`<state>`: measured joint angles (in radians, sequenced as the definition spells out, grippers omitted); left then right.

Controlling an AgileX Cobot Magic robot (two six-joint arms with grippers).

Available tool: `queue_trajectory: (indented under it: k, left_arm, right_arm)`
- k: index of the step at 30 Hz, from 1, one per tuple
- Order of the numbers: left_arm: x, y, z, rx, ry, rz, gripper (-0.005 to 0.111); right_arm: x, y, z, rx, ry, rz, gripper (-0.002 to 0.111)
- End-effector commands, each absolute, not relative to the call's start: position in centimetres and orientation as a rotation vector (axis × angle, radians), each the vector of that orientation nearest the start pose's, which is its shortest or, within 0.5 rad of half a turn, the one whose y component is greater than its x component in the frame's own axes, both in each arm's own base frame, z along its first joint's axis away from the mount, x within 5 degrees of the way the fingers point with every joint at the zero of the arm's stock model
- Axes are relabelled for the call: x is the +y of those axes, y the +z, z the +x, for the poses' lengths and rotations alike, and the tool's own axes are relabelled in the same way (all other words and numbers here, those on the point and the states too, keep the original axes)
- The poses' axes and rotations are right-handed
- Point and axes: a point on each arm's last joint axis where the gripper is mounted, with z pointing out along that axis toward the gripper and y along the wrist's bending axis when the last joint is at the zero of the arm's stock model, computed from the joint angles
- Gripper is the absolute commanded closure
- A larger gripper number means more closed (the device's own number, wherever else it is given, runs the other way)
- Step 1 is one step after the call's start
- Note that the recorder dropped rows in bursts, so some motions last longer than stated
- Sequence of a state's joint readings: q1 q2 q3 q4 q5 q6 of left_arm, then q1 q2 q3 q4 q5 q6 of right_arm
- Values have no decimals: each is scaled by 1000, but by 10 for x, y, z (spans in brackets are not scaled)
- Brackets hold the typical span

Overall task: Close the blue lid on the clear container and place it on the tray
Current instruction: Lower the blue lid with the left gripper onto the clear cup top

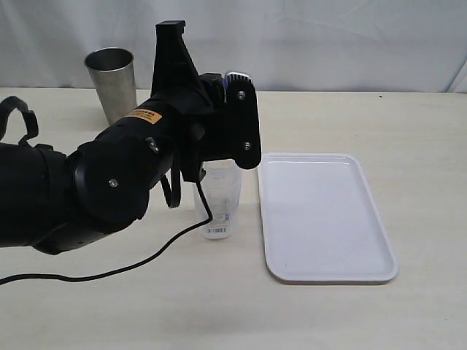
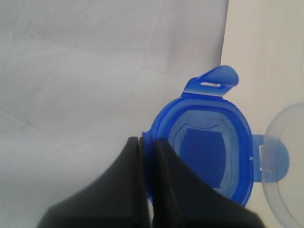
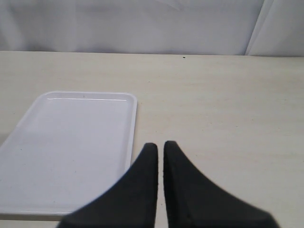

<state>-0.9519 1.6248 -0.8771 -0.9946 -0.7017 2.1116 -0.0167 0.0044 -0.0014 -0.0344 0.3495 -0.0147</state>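
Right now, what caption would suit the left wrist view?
The left gripper pinches the blue lid by its edge, close to the clear container.

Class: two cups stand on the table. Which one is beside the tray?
The clear container, right beside the tray. The steel cup stands far off at the back and is opaque.

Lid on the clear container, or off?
Off. The left gripper pinches the blue lid by its edge; the clear container has its mouth uncovered.
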Motion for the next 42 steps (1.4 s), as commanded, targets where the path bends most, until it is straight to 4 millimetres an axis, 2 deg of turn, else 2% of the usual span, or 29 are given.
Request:
queue_trajectory:
  k: [1,10,35,42]
  left_arm:
    - [-248,251,236,1145,748,1404,107]
    - [-244,240,232,1154,736,1458,107]
    - [-242,247,234,1115,805,1405,107]
    - [-248,251,226,1081,826,1370,107]
  right_arm:
    - [-2,182,53,1829,-60,-16,104]
    - [-2,182,53,1829,-60,-16,104]
    - [-2,182,53,1829,-60,-16,104]
    - [-2,182,53,1829,-60,-16,104]
